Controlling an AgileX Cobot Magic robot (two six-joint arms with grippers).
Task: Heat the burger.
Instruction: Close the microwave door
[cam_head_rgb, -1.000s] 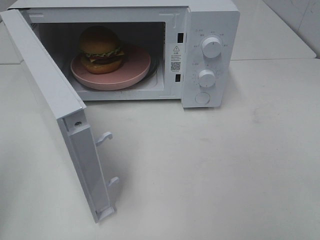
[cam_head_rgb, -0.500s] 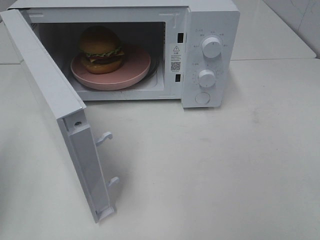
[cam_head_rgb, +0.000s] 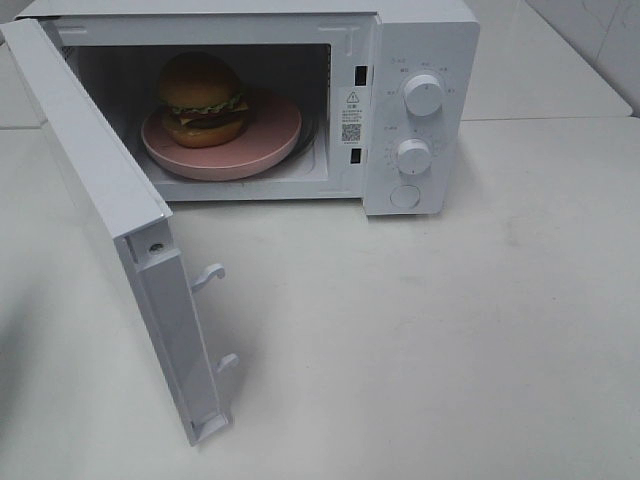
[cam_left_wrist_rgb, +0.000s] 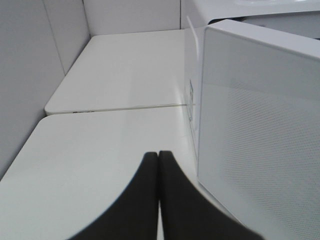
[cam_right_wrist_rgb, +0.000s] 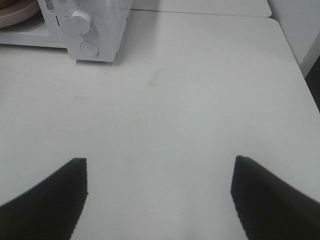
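The burger (cam_head_rgb: 203, 98) sits on a round pink plate (cam_head_rgb: 260, 140) inside the white microwave (cam_head_rgb: 425, 30), whose door (cam_head_rgb: 100, 190) stands wide open toward the front left. Neither gripper shows in the exterior high view. In the left wrist view my left gripper (cam_left_wrist_rgb: 158, 156) has its black fingers pressed together, empty, just outside the open door's outer face (cam_left_wrist_rgb: 260, 130). In the right wrist view my right gripper (cam_right_wrist_rgb: 159, 165) is wide open and empty above the bare table, with the microwave's control panel (cam_right_wrist_rgb: 85, 30) far ahead and the plate's edge (cam_right_wrist_rgb: 17, 12) at the corner.
The microwave has two white knobs (cam_head_rgb: 423, 95) and a round button (cam_head_rgb: 405, 196) on its right panel. Two door latch hooks (cam_head_rgb: 212, 273) stick out from the open door's edge. The white table (cam_head_rgb: 450, 340) stretches in front. A wall (cam_left_wrist_rgb: 25, 75) stands to the left.
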